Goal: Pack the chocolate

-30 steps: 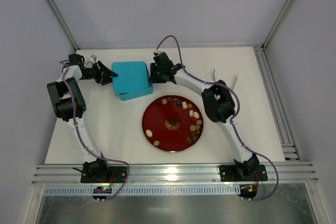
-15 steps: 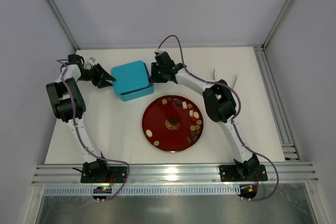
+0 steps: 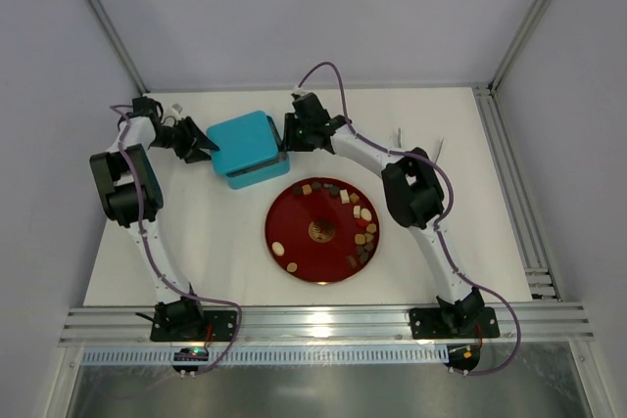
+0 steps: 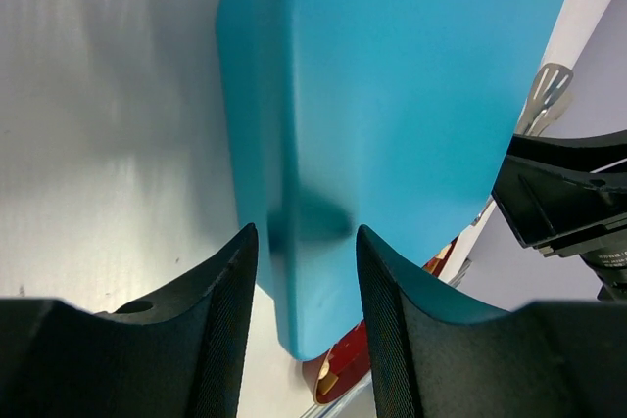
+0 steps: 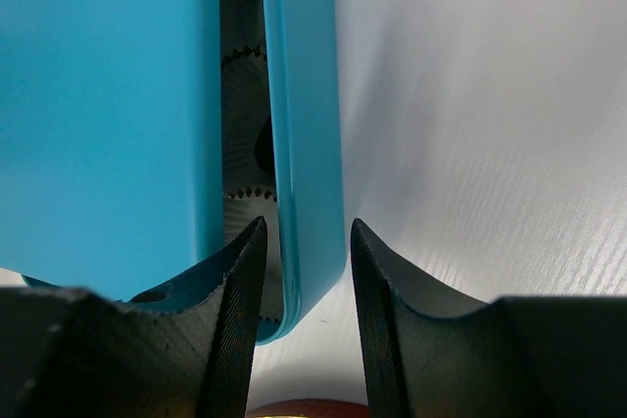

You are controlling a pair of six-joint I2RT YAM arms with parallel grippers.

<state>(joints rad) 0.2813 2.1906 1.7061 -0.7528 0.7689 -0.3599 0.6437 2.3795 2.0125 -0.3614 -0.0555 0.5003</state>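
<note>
Near the right hand [image 3: 287,137], chocolate [image 3: 359,225] on plate [image 3: 294,225]

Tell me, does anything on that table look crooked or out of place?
The blue box's lid sits askew, shifted off the box's base, so paper cups show through the gap. The chocolate lies on the red plate.

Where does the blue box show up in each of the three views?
Top external: blue box at upper left of centre, between the two grippers, behind the red plate.
Left wrist: fills the upper middle and right.
Right wrist: lid at left, base wall in the centre.
Shared landmark: the red plate's edge, low in both wrist views.
</note>
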